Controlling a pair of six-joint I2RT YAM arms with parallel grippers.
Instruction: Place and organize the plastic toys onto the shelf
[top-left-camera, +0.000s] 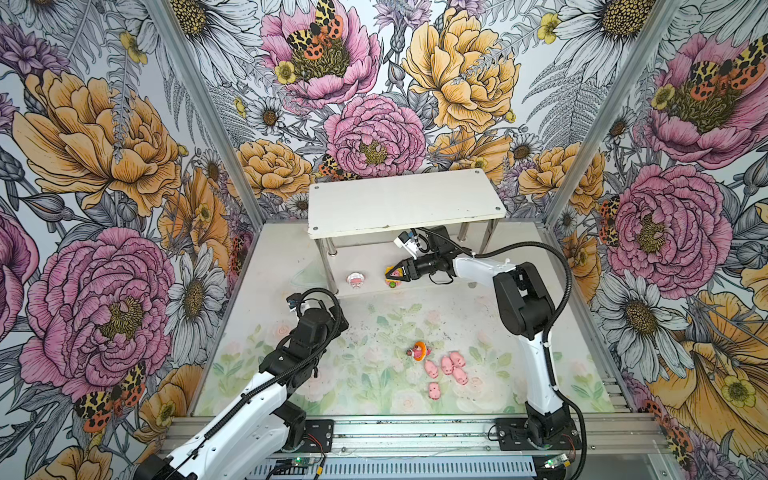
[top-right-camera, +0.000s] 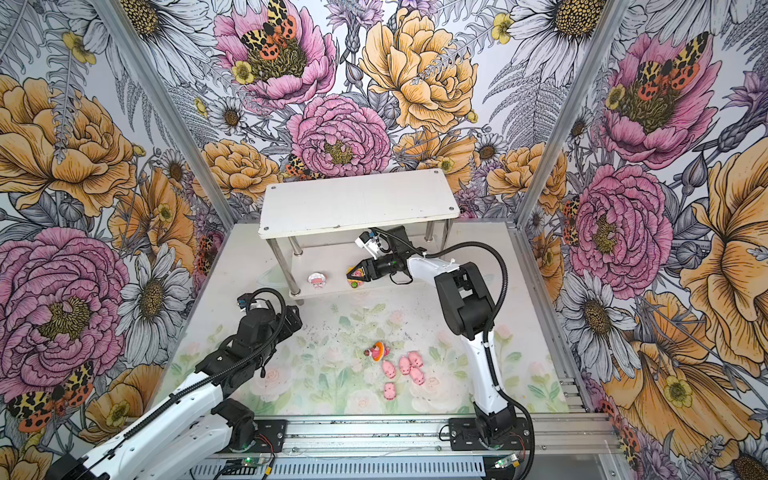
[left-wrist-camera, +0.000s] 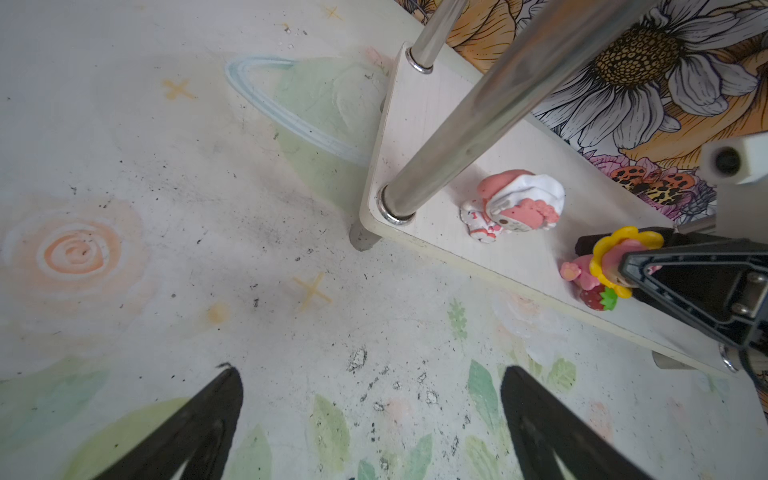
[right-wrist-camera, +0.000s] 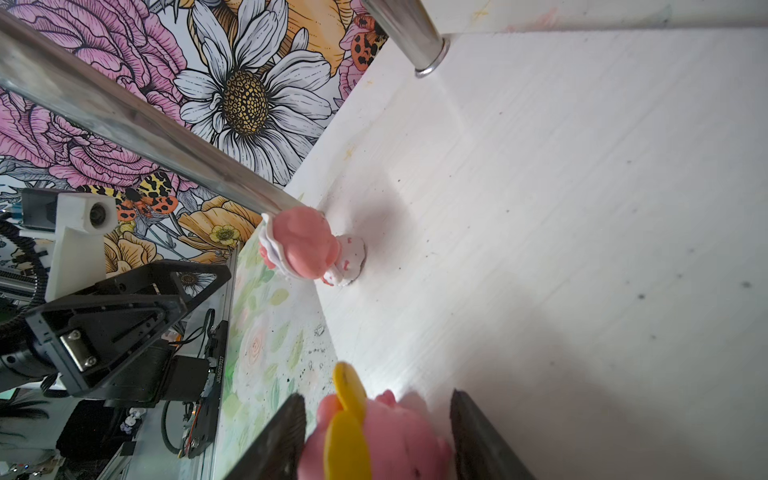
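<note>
Flowered walls (top-left-camera: 374, 137) close in on three sides of the bench (top-left-camera: 374, 320) as I work at the white two-tier shelf (top-left-camera: 399, 203) standing at its back. My right pincer (top-left-camera: 388, 274) reaches under the top board to the lower tier (left-wrist-camera: 536, 253). Its jaws stand either side of the yellow sunflower pig figure (right-wrist-camera: 399, 436); whether they pinch it or have let go, I cannot tell. The figure sits by the tier's front edge, near the white-hooded pig figure (top-left-camera: 355, 279), with a gap between the two. Both look upright to me, long axis rising straight from the tier, faces turned toward the front edge and the open bench.

My left pincer (left-wrist-camera: 370, 374) hangs spread wide and empty above the bench, near the shelf's front left leg (left-wrist-camera: 478, 124).

By my count the job is about a quarter done: two of eight toys are on the shelf, if the sunflower one counts as placed. Left on the bench, well apart from the shelf, is the orange pig figure (top-left-camera: 419, 350), which looks tipped on its side. Clustered just beside it are five small pink pigs (top-left-camera: 446, 365), most lying with their long axes roughly front to back. Those six are yet to be lifted across and lined up.
</note>
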